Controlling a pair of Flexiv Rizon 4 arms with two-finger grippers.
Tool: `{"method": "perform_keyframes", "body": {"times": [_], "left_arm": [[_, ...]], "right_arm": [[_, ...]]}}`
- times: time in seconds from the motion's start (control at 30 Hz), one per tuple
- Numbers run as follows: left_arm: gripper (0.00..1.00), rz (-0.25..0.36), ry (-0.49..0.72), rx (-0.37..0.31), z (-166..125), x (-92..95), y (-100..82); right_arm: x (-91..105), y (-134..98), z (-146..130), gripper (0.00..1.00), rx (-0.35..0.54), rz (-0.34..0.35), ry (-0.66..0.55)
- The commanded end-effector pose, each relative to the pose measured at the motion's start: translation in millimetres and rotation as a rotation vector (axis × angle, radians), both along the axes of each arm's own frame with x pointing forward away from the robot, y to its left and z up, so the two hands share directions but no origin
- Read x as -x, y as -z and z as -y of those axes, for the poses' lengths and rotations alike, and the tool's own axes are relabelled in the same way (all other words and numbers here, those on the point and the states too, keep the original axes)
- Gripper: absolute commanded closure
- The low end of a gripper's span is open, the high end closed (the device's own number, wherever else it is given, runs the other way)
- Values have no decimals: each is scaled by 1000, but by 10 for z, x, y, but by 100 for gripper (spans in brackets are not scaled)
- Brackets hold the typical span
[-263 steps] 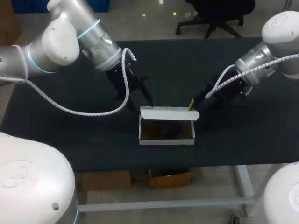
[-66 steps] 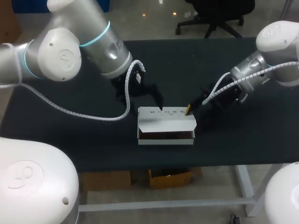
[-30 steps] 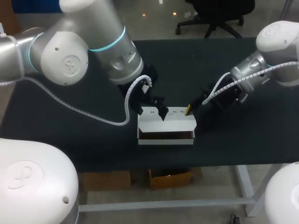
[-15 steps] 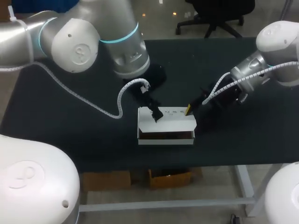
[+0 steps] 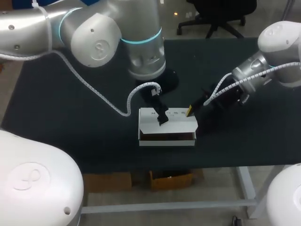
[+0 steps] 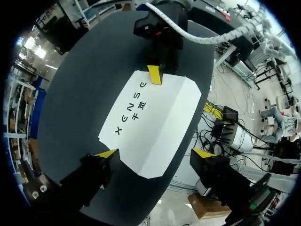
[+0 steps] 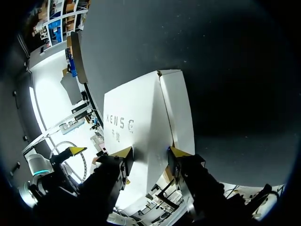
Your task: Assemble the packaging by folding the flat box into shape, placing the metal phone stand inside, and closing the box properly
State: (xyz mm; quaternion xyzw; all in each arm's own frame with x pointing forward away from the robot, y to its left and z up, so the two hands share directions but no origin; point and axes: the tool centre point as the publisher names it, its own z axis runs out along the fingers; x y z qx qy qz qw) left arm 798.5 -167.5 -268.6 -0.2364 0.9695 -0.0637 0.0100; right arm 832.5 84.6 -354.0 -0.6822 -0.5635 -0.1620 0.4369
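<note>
Our left arm (image 5: 141,47) has swung farther over the box (image 5: 171,123), a white carton with dark lettering, lid folded down, near the surface's (image 5: 70,117) front edge. Left fingers (image 6: 107,153) hover apart above it; right fingers (image 7: 123,151) clamp its right end.

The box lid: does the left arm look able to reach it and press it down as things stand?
Probably yes. The left gripper hangs open above the white lid, with nothing between them. The right gripper is at the lid's far end, clear of the path.
</note>
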Motion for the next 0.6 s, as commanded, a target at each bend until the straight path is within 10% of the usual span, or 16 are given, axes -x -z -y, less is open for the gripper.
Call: {"method": "perform_keyframes", "body": {"times": [0.03, 0.53, 0.6], "left_arm": [[0, 25, 91, -27, 20, -35, 9], [0, 99, 300, -13, -56, 5, 158], [20, 100, 303, -13, -54, -1, 165]], "right_arm": [[-8, 2, 6, 55, -4, -3, -3], [-8, 2, 6, 56, -4, -3, -3], [-8, 2, 6, 56, -4, -3, -3]]}}
